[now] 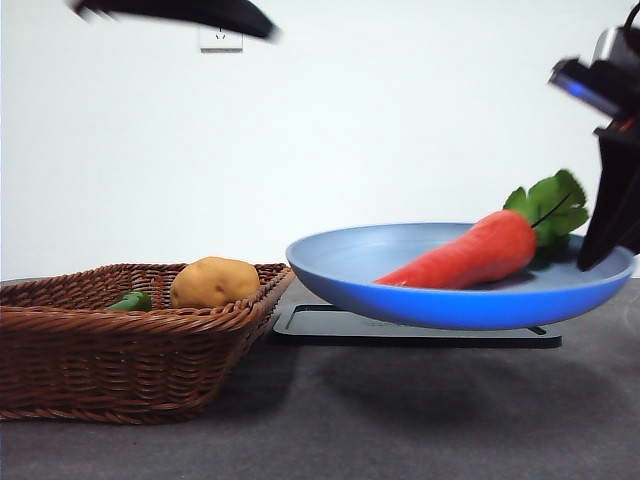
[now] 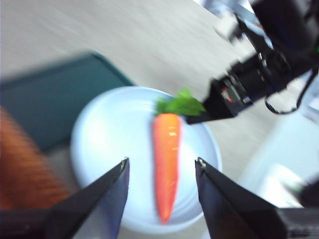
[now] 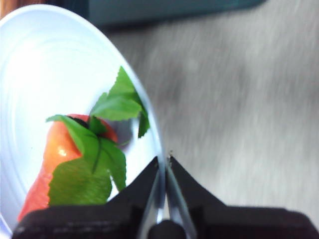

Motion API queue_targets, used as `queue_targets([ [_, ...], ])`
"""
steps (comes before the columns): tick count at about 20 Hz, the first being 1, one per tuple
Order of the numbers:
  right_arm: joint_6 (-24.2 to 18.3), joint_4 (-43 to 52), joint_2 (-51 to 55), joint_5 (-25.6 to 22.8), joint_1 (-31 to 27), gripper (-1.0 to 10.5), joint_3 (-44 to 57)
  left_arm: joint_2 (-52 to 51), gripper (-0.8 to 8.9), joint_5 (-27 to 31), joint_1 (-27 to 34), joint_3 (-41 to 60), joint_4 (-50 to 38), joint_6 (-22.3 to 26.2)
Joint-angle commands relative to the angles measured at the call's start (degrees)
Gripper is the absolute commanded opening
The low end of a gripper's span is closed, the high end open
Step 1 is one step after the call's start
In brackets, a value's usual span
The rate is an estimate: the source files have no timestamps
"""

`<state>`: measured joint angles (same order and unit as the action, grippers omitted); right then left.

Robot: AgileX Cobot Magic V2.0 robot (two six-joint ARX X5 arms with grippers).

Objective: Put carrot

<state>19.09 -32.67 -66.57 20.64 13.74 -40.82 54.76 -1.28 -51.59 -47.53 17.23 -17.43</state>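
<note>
Two pincers attend one blue plate point(image 1: 470, 305), which is lifted clear of the grey surface point(image 1: 400, 420) and tilted, its low side away from the wicker basket point(image 1: 120, 350). The right pincer point(image 3: 164, 164) is clamped on the plate's rim beside the leaves, jaws pressed together with only the thin edge between them; this grip is what keeps the plate aloft and angled. The carrot point(image 1: 470, 255) lies inside the plate, leafy thick end at the lower, gripped side and tapered tip pointing up-slope toward the basket, so a steeper tilt would probably let it slide out leafy end first. The left pincer point(image 2: 160, 167) hovers above the plate with its jaws partly open and nothing between them; seen from its wrist, the carrot point(image 2: 167, 164) sits in line with the gap, a stance suited either to catching or to grasping it. Within the basket rest a potato point(image 1: 213, 282) and a small green vegetable point(image 1: 130, 301), well apart from the carrot. A dark mat point(image 1: 420, 330) lies flat beneath the lifted plate. Judged risk: the smooth carrot may roll sideways off the rim rather than toward the basket.
</note>
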Motion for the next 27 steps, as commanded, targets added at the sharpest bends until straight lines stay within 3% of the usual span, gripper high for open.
queue_targets([
  [1, 0.4, 3.1, -5.4, 0.5, -1.5, 0.0, -2.9, -5.7, 2.33, 7.1, -0.3, -0.5, 3.4, 2.7],
  [4, -0.6, 4.6, -13.7, 0.5, -4.1, 0.0, -8.9, -13.0, 2.32, 14.4, -0.3, -0.5, 6.3, 3.5],
  [7, -0.7, 5.1, -23.4, 0.5, -6.8, 0.0, -18.6, -17.5, 2.32, 17.8, -0.3, -0.5, 7.1, 4.0],
  [10, -0.1, 4.8, -33.8, 0.5, -7.9, 0.0, -28.2, -18.6, 2.32, 18.5, -0.3, -0.5, 8.1, 4.0],
  [15, 1.0, 4.6, -44.7, 3.4, -8.1, 0.0, -35.3, -17.9, 2.32, 19.2, -0.3, -0.5, 8.6, 4.0],
  [18, 0.8, 4.7, -47.4, 3.4, -8.1, 0.1, -35.6, -17.8, 2.32, 19.2, -0.3, -0.5, 8.7, 4.0],
  [22, 0.3, 5.2, -47.5, 3.3, -8.1, 1.9, -35.6, -17.8, 2.32, 19.2, -0.3, -0.5, 8.7, 4.0],
  [27, -3.5, 2.2, -43.0, 3.2, -8.1, 1.9, -35.6, -17.4, 2.32, 19.8, -0.3, -0.5, 8.4, 4.2],
])
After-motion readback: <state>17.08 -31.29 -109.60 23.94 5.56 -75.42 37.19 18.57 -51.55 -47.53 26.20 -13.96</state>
